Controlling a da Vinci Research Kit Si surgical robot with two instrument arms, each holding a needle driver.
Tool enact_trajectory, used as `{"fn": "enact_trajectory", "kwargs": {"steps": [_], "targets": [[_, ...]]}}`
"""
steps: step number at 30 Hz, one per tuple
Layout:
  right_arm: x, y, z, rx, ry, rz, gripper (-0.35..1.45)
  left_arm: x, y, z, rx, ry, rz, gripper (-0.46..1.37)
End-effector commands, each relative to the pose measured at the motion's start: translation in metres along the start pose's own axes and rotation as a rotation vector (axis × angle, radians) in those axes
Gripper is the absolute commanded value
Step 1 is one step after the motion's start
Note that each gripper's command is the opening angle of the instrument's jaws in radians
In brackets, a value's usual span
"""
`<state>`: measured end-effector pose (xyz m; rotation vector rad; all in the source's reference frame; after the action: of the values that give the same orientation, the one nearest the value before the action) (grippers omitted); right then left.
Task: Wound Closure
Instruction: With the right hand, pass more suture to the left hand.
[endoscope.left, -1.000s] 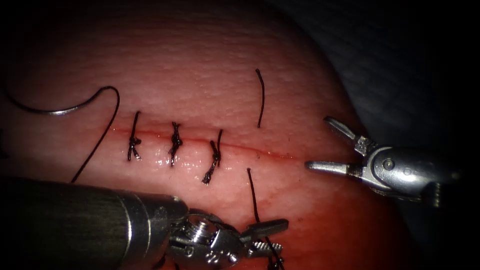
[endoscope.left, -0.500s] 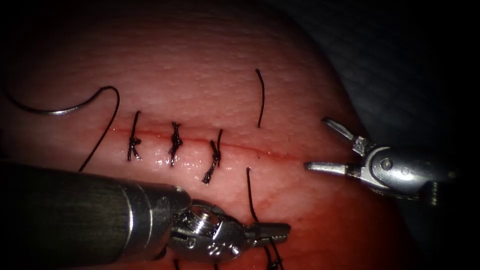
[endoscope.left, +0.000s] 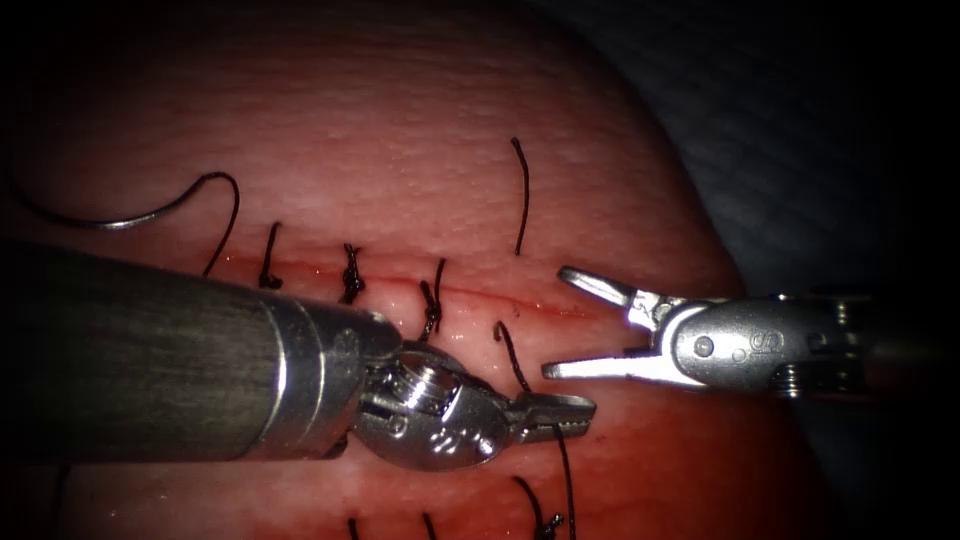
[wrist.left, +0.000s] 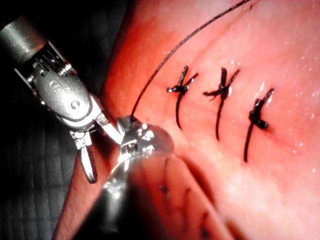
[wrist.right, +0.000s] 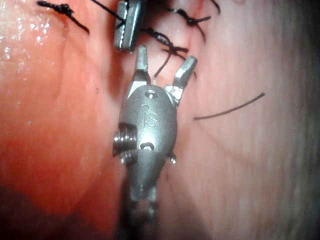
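Observation:
My left tool (endoscope.left: 558, 411) is shut on the thread (endoscope.left: 510, 352) where it comes out of the tissue (endoscope.left: 420, 130) just below the cut (endoscope.left: 540, 304). My right tool (endoscope.left: 558, 323) hangs open beside that strand, one jaw on each side of the cut's right end, holding nothing. The curved needle (endoscope.left: 100, 222) lies free on the tissue at the far left, not in it. In the right wrist view the open right tool (wrist.right: 164, 62) has nothing between its jaws, with the left tool (wrist.right: 127, 25) just beyond. The left wrist view has the right tool (wrist.left: 100, 147) open.
Three knotted stitches (endoscope.left: 350, 277) close the left part of the cut and show as stitches (wrist.left: 220, 90) in the left wrist view. A loose thread end (endoscope.left: 522, 195) lies above the cut. Red fluid (endoscope.left: 700, 450) wets the tissue's lower right. The left shaft (endoscope.left: 140, 350) covers the lower left.
The left tool shut on the thread, then rose up and to the right with it. The right tool moved left to the strand, still open.

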<state>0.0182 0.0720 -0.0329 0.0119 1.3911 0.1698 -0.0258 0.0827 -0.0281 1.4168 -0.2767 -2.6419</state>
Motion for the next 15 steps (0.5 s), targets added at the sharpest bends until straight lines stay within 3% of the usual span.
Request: {"fn": "enact_trajectory", "kwargs": {"steps": [1,10,15], "targets": [[-0.0001,0.0002,0.0004,0.023,0.018,-0.018,0.82,0.0001,-0.0003,-0.0003,-0.011,0.003,0.0,-0.35],[-0.0006,0.0002,0.0044,0.113,0.075,-0.082,0.63,-0.0001,-0.0002,-0.001,-0.017,0.009,0.002,-0.35],[-0.001,0.0,0.0049,0.15,0.106,-0.094,-0.23,-0.0002,-0.0001,-0.0012,-0.018,0.011,0.003,-0.35]]}}
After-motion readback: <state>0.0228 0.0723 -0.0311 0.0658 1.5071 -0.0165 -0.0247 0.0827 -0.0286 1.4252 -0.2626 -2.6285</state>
